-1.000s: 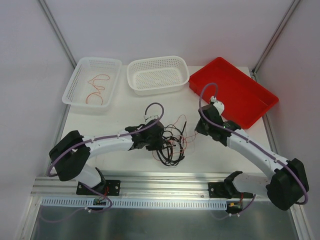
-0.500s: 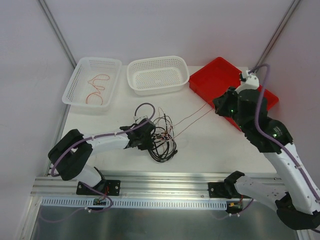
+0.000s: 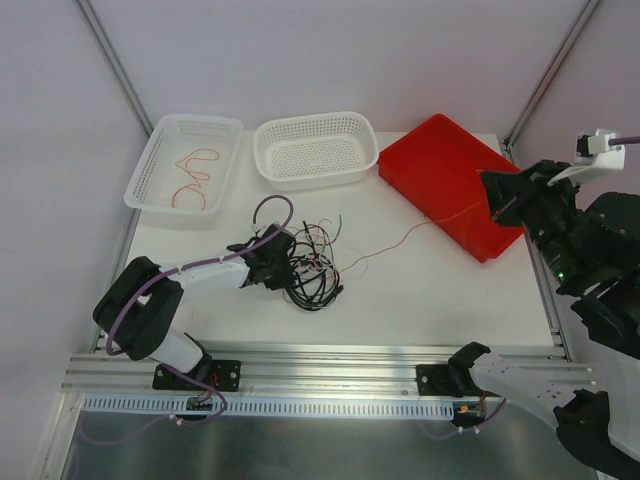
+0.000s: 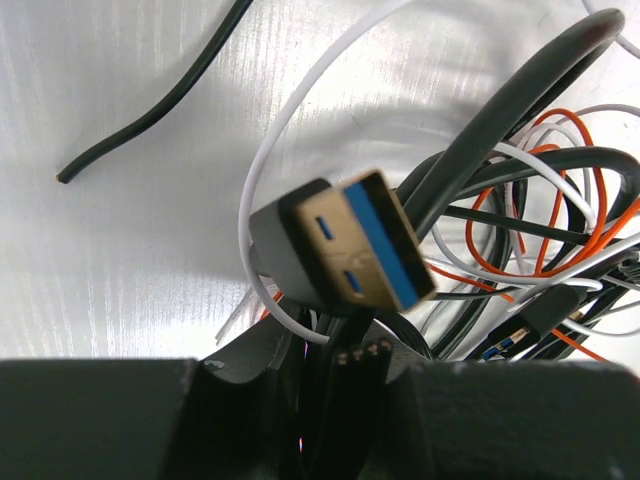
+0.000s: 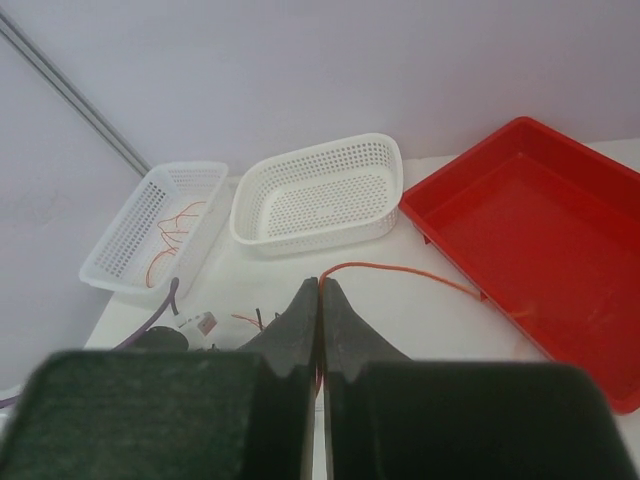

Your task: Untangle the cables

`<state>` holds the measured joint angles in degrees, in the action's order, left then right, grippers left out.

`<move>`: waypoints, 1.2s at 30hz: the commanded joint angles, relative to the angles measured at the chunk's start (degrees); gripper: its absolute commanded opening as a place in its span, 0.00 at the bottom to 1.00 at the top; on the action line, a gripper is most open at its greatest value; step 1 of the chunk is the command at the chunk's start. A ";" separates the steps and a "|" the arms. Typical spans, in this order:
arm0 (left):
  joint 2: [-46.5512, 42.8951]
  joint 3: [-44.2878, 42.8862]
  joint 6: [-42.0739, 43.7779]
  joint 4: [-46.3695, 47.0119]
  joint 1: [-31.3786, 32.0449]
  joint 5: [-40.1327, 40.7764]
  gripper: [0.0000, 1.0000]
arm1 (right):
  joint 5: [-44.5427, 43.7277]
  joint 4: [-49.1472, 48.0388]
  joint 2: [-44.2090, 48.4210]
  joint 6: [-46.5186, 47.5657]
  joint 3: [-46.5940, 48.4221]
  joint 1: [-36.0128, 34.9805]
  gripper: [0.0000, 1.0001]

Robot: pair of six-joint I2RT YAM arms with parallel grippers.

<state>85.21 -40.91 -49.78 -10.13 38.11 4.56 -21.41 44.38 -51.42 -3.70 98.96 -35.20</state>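
Note:
The cables (image 3: 312,272) lie tangled mid-table: black cords (image 4: 480,140), white wires (image 4: 290,110) and red-orange wires (image 4: 570,200), with a blue USB plug (image 4: 345,245) sticking up. My left gripper (image 3: 285,268) sits low at the tangle's left side; its jaws (image 4: 335,360) are shut on a flat black cord. One red-orange wire (image 3: 400,240) stretches from the tangle to my right gripper (image 3: 497,205), which is raised over the red tray's near edge. That gripper (image 5: 320,285) is shut on the wire (image 5: 400,272), which curls out from its tips.
A red tray (image 3: 450,170) stands at the back right. Two white baskets stand at the back: the middle one (image 3: 315,150), and the left one (image 3: 160,150) holding a red-orange wire (image 3: 195,175). A loose dark wire end (image 4: 150,120) lies at the back right of the tangle.
My right arm rose and swung far right, drawing a red-orange wire out of the tangle. My left gripper closed on the black cord and shifted left with the tangle.

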 commanded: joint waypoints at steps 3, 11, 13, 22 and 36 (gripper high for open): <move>3.03 0.83 1.79 -2.70 -0.84 0.72 0.14 | 1.19 -0.70 0.88 1.33 3.25 0.31 0.01; 4.26 0.92 1.26 -2.61 -1.89 1.59 0.18 | -4.15 -1.92 2.46 2.21 10.73 0.31 0.01; 4.88 0.56 1.44 -2.70 -2.59 1.77 0.19 | -5.48 -2.89 3.16 2.47 10.82 0.31 0.01; 2.16 3.11 2.23 -3.14 -9.27 2.56 0.26 | -13.13 -8.78 8.52 5.90 10.56 0.13 0.01; -4.52 6.71 2.85 -4.20 -18.68 -0.34 0.33 | -16.91 -8.00 11.96 8.01 4.58 -4.52 0.01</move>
<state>80.77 -36.60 -48.80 -8.03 19.77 3.27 -36.69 38.02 -39.75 2.72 104.81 -38.81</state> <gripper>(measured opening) 0.326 0.018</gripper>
